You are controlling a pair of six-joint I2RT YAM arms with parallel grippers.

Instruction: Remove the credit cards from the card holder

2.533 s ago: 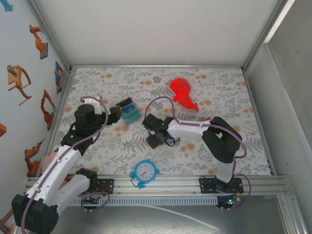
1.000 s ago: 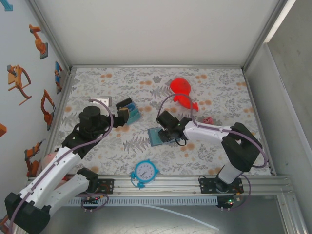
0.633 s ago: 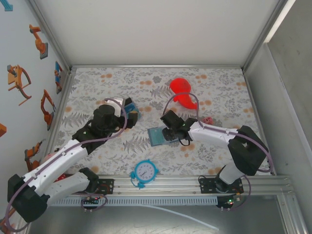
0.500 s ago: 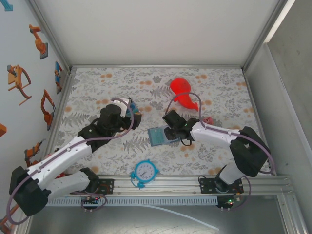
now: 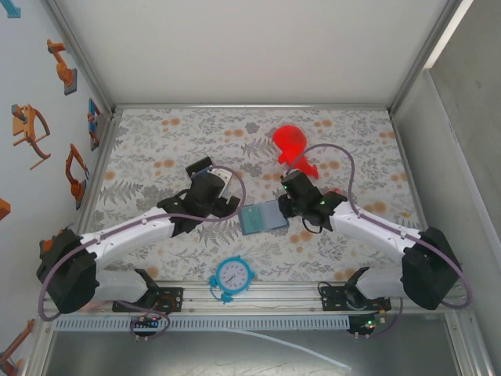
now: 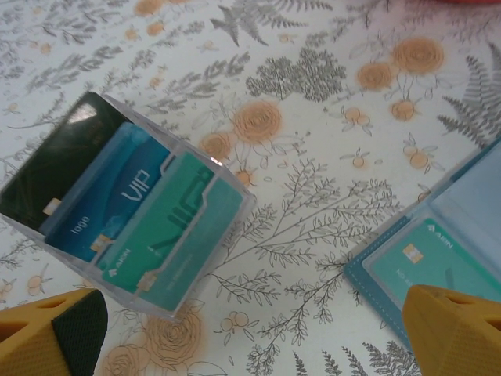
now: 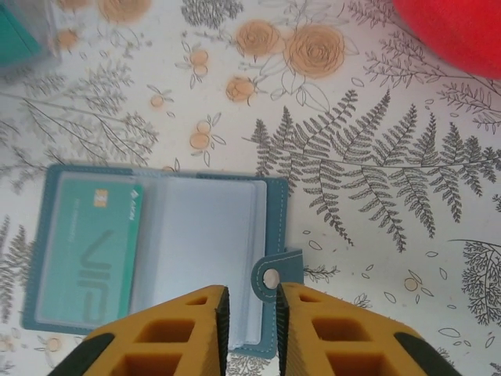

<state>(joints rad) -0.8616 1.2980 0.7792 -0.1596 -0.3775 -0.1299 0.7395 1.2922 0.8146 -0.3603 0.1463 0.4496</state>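
Note:
The card holder [image 5: 262,217] lies open and flat on the floral mat, slate-blue with pale clear sleeves [image 7: 203,251]. A teal card [image 7: 90,254] sits in its left sleeve. Its snap tab [image 7: 272,276] points right. My right gripper [image 7: 252,313] hovers over that tab edge, jaws a narrow gap apart with nothing clamped; from above it [image 5: 287,205] is at the holder's right side. My left gripper [image 6: 254,345] is wide open over bare mat, between the holder's corner [image 6: 438,251] and a clear case. In the top view it [image 5: 227,206] is just left of the holder.
The clear case [image 6: 125,204] holds a black, a blue and a teal card, left of the holder. A red object [image 5: 293,149] lies behind the right gripper. A blue clock [image 5: 232,276] stands near the front rail. A small pink thing [image 5: 334,193] sits by the right arm.
My left arm has swung right, from the case toward the holder. My right gripper has moved right, and the open holder has stayed in place.

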